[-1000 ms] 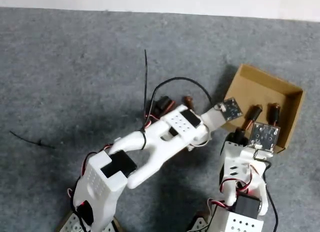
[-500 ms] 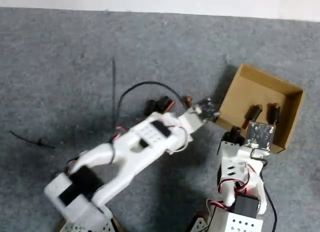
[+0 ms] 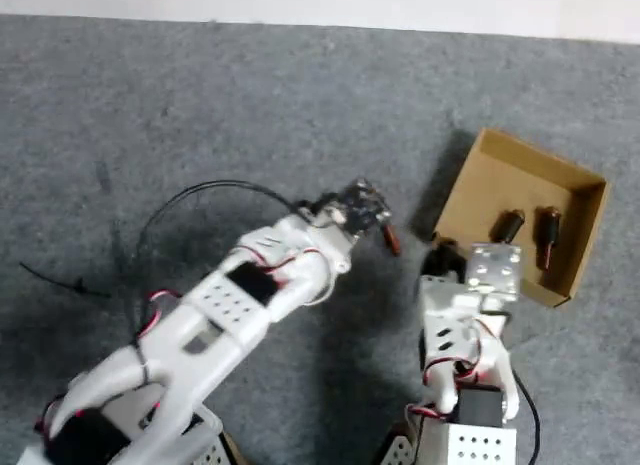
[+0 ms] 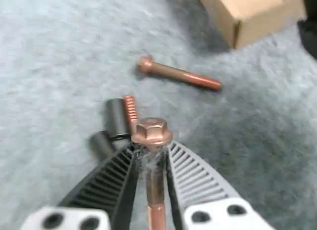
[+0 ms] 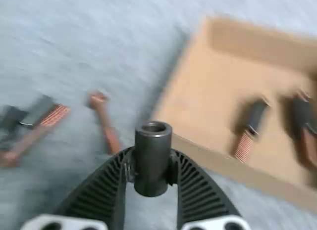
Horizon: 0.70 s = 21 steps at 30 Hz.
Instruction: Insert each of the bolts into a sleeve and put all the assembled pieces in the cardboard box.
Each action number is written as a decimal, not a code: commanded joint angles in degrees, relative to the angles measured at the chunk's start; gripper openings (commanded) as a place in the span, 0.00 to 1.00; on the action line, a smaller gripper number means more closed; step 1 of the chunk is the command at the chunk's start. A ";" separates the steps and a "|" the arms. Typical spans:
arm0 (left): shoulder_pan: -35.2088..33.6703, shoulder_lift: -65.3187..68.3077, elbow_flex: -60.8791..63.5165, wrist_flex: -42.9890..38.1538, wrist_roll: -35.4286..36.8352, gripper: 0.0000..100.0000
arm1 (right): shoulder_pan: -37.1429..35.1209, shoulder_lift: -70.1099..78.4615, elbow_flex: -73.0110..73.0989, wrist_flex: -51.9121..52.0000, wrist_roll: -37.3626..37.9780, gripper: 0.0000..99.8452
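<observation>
My left gripper (image 4: pixel 151 150) is shut on a copper bolt (image 4: pixel 151 132), whose head sticks out past the fingertips. Just beyond it lie a black sleeve with a threaded bolt end showing (image 4: pixel 120 115) and a second dark sleeve (image 4: pixel 100 141). A loose bolt (image 4: pixel 178 75) (image 3: pixel 389 240) lies on the grey mat between them and the cardboard box (image 3: pixel 480 180). My right gripper (image 5: pixel 152 159) is shut on an upright black sleeve (image 5: pixel 152 141), beside the box's near left corner. Two assembled pieces (image 3: pixel 508 225) (image 3: pixel 549 230) lie inside the box.
The grey carpet (image 3: pixel 200 95) stretches open to the left and far side. Black cables loop off the left arm (image 3: pixel 190 195). A thin black tie (image 3: pixel 60 282) lies at the left. The two arms stand close together near the loose bolt.
The left arm has swung left, away from the box, carrying its bolt toward the sleeves on the mat. The right arm has shifted a little left, off the box's edge.
</observation>
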 commanded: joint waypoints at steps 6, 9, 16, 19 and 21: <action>-7.43 -16.48 4.09 -1.67 12.92 0.01 | -13.14 -0.40 6.81 -14.73 0.00 0.00; -9.10 -19.74 4.97 -1.76 14.95 0.01 | -17.19 -0.40 6.99 -14.90 0.00 0.00; -10.68 -25.98 9.80 -9.93 15.12 0.01 | -26.51 -0.22 6.99 -14.99 0.00 0.00; -10.15 -30.64 12.26 -12.57 15.12 0.01 | -28.35 -0.31 6.99 -14.99 0.00 0.01; -10.07 -34.33 13.85 -12.84 15.12 0.01 | -28.88 -0.40 6.99 -15.08 0.00 0.01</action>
